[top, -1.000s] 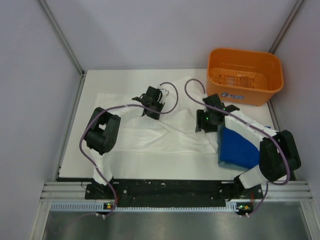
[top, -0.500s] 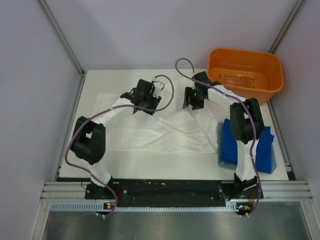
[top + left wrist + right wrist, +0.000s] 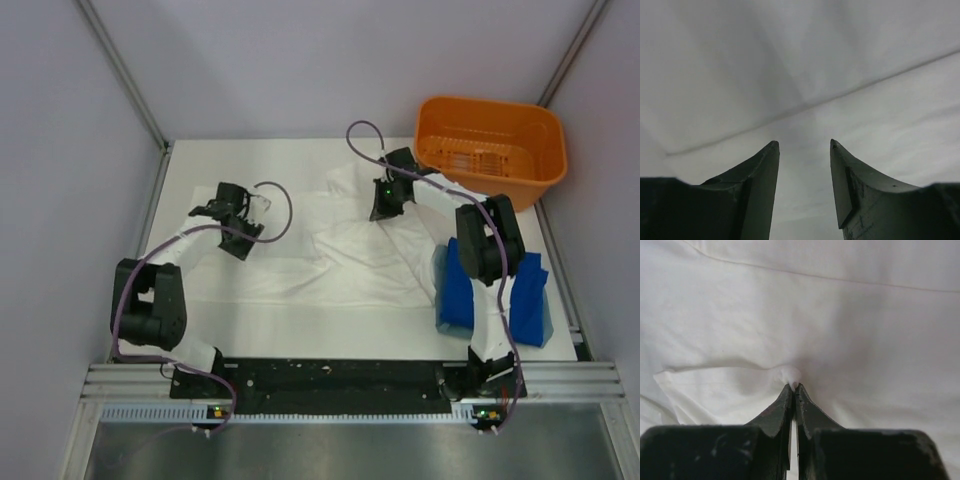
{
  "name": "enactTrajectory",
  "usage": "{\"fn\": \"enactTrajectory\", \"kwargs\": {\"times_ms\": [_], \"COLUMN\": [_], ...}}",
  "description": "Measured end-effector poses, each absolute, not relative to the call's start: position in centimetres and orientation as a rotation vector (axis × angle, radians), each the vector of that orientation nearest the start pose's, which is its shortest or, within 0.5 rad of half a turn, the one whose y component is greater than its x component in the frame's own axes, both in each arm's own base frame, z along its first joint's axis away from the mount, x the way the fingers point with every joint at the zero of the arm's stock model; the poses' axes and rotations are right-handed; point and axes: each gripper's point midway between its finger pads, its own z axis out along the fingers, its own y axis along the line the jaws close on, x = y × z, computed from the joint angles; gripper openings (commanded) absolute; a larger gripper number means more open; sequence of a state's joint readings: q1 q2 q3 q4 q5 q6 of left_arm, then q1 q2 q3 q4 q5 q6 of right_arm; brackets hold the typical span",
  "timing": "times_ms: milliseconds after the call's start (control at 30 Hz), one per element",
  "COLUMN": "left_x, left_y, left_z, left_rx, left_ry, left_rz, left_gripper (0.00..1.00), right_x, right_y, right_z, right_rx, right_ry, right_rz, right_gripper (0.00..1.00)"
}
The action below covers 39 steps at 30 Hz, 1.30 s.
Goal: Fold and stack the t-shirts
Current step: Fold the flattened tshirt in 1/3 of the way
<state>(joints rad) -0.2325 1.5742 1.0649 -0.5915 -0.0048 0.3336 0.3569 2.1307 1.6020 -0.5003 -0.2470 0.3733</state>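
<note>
Right gripper (image 3: pixel 793 388): jaws closed on a small tuck of the white t-shirt (image 3: pixel 340 255), near its far edge. The shirt lies spread and rumpled across the middle of the table (image 3: pixel 190 175), unfolded; no print shows. The blue t-shirt (image 3: pixel 462 300) sits folded at the right, partly behind the right arm, at the white cloth's edge; touching or not, cannot tell. Left gripper (image 3: pixel 803 148): jaws apart, nothing between them, over the shirt's left part. Orange basket (image 3: pixel 490 185) at the far right corner.

Judged step: get a matching hold on the left so the far edge can be carried over as one. To do it well, bite cloth level with the right pinch, keep the edge taut between the arms, lift evenly, and steer clear of the blue shirt.

The right wrist view shows how thin the pinch is, a mere nub at the tips, which could slip. Only the overhead view gives the layout. The left wrist view shows white with one crease line; cloth or table, cannot tell.
</note>
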Motion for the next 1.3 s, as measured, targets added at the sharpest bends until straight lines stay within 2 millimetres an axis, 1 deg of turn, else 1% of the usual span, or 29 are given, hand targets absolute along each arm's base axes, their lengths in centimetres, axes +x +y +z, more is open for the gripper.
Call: {"fn": "enactTrajectory", "kwargs": {"times_ms": [100, 133, 167, 200, 267, 300, 333, 367, 400, 467, 500, 567, 633, 700, 767, 833, 900, 967, 1000, 1033, 1067, 1100, 1133, 1167, 1200, 1233, 1300], "left_x": [32.3, 32.0, 31.8, 31.6, 31.1, 30.8, 30.6, 30.2, 30.0, 29.8, 29.6, 29.3, 29.2, 29.2, 29.1, 28.9, 28.7, 27.7, 26.8, 25.9, 24.6, 23.2, 21.9, 20.7, 19.9, 18.9, 17.9], "left_y": [-0.9, 0.3, 2.2, 3.6, 6.4, 7.5, 8.2, 9.4, 10.2, 11.6, 12.2, 12.9, 13.1, 12.9, 12.5, 11.9, 11.0, 10.0, 9.6, 9.3, 9.1, 8.9, 8.8, 8.7, 8.6, 8.5, 8.5], "left_z": [5.9, 5.7, 5.6, 5.5, 5.2, 5.0, 4.8, 4.5, 4.3, 3.7, 3.5, 3.5, 3.6, 4.0, 5.0, 7.0, 9.4, 11.3, 11.6, 11.4, 10.6, 9.4, 8.0, 6.6, 5.5, 4.2, 3.1], "left_rx": [0.633, 0.622, 0.565, 0.535, 0.479, 0.457, 0.444, 0.418, 0.4, 0.365, 0.348, 0.33, 0.338, 0.355, 0.385, 0.448, 0.559, 0.717, 0.802, 0.874, 0.971, 1.062, 1.146, 1.226, 1.283, 1.351, 1.434], "left_ry": [2.644, 2.656, 2.674, 2.681, 2.693, 2.702, 2.711, 2.728, 2.738, 2.76, 2.768, 2.775, 2.772, 2.765, 2.739, 2.682, 2.599, 2.507, 2.474, 2.461, 2.465, 2.484, 2.512, 2.543, 2.563, 2.579, 2.573], "left_rz": [0.167, 0.208, 0.249, 0.287, 0.375, 0.408, 0.431, 0.457, 0.474, 0.501, 0.508, 0.519, 0.521, 0.508, 0.489, 0.465, 0.434, 0.419, 0.423, 0.418, 0.413, 0.4, 0.372, 0.336, 0.304, 0.272, 0.25], "left_gripper": [0.5, 0.5, 0.5, 0.5, 0.5, 0.5, 0.5, 0.49, 0.49, 0.49, 0.49, 0.49, 0.49, 0.5, 0.51, 0.52, 0.52, 0.52, 0.52, 0.53, 0.53, 0.54, 0.55, 0.56, 0.57, 0.57, 0.57], "right_x": [44.0, 44.2, 44.4, 44.8, 45.4, 45.7, 45.9, 46.3, 46.6, 47.2, 47.4, 48.1, 48.4, 48.4, 47.6, 46.0, 43.1, 39.4, 37.6, 35.4, 32.9, 30.4, 27.9, 26.2, 24.4, 23.0, 20.9], "right_y": [22.0, 21.9, 21.8, 21.8, 21.7, 21.6, 21.4, 21.2, 21.0, 20.3, 20.0, 19.0, 17.9, 17.1, 16.2, 15.5, 15.4, 16.2, 16.7, 17.4, 18.0, 18.4, 18.6, 18.4, 17.9, 17.2, 16.1], "right_z": [4.2, 4.4, 4.5, 4.7, 4.8, 4.8, 4.8, 4.9, 4.9, 4.8, 4.8, 4.7, 4.9, 5.5, 7.2, 9.8, 13.5, 17.0, 18.1, 19.0, 19.2, 18.8, 17.9, 17.0, 15.5, 13.9, 10.8], "right_rx": [-0.108, -0.121, -0.134, -0.147, -0.164, -0.171, -0.17, -0.176, -0.176, -0.169, -0.166, -0.158, -0.154, -0.153, -0.158, -0.178, -0.286, -0.484, -0.586, -0.734, -0.89, -1.041, -1.185, -1.28, -1.378, -1.454, -1.583], "right_ry": [2.629, 2.609, 2.59, 2.567, 2.539, 2.527, 2.519, 2.503, 2.493, 2.484, 2.483, 2.48, 2.48, 2.474, 2.469, 2.445, 2.395, 2.312, 2.268, 2.198, 2.127, 2.064, 2.007, 1.971, 1.949, 1.945, 1.956], "right_rz": [0.539, 0.531, 0.522, 0.518, 0.501, 0.483, 0.472, 0.448, 0.43, 0.389, 0.369, 0.31, 0.257, 0.207, 0.159, 0.135, 0.145, 0.189, 0.204, 0.215, 0.228, 0.245, 0.271, 0.286, 0.3, 0.307, 0.32], "right_gripper": [0.0, 0.0, 0.0, 0.02, 0.1, 0.17, 0.27, 0.31, 0.34, 0.45, 0.48, 0.49, 0.49, 0.5, 0.52, 0.52, 0.52, 0.53, 0.56, 0.59, 0.59, 0.59, 0.59, 0.59, 0.61, 0.61, 0.62]}}
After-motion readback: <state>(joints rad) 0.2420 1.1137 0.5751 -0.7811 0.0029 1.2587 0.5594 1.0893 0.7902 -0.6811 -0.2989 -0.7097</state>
